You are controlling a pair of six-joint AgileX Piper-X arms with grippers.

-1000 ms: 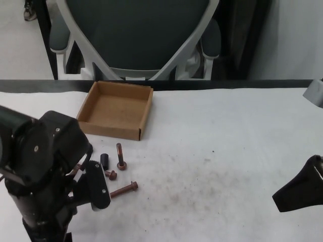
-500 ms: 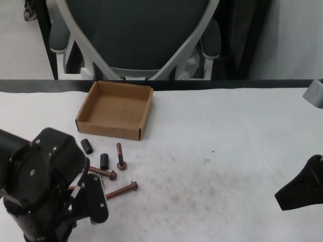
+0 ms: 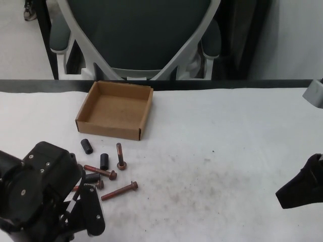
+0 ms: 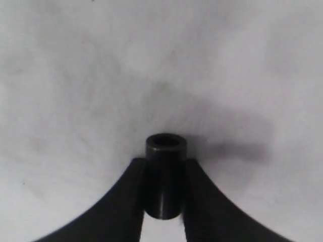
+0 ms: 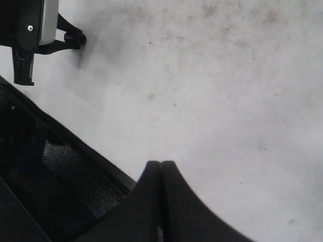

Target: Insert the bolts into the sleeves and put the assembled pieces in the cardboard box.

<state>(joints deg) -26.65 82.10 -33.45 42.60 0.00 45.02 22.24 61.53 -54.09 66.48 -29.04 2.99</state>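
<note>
The left hand point(image 4: 165, 169) is clamped on a black sleeve point(image 4: 165, 194), which is held between its 2 fingers with the open bore pointing away from them and the white worktop point(image 4: 75, 75) behind. The right hand point(image 5: 161, 169) is pressed together with nothing gripped, over the worktop's right part. Loose sleeves point(image 3: 87, 146) and copper-coloured bolts point(image 3: 119, 191) are seen lying just in front of the cardboard box point(image 3: 108, 130), which is set near the far edge.

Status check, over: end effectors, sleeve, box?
Left end effector shut on a sleeve. Right end effector shut, empty. Cardboard box holds nothing yet; bolts loose on the bench.
</note>
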